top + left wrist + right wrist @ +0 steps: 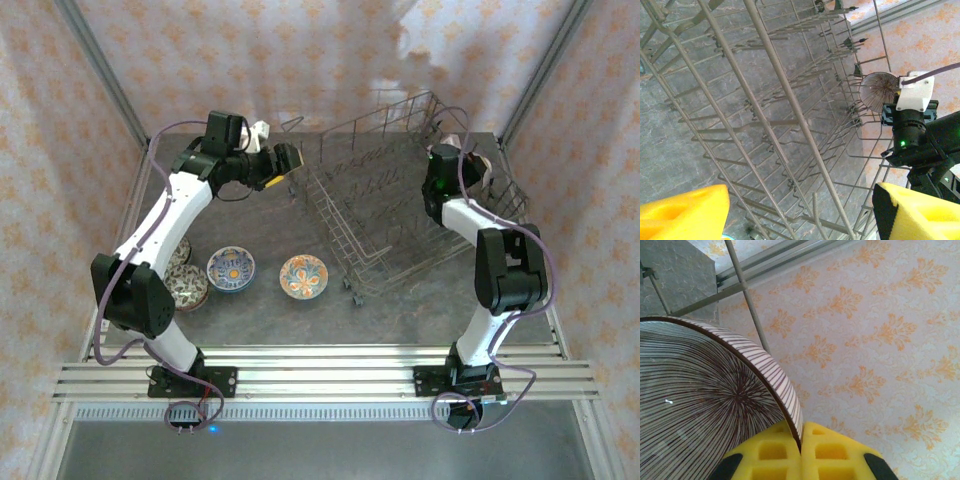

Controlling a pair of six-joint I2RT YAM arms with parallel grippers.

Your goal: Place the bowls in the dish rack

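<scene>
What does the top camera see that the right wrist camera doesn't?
Top camera: the whole dish rack, plus bowls waiting on the table, like the blue bowl and the orange bowl. Right wrist camera: a close-up of the right claw pinching the striped bowl by its rim. Both: the flowery wall and the grey table.
</scene>
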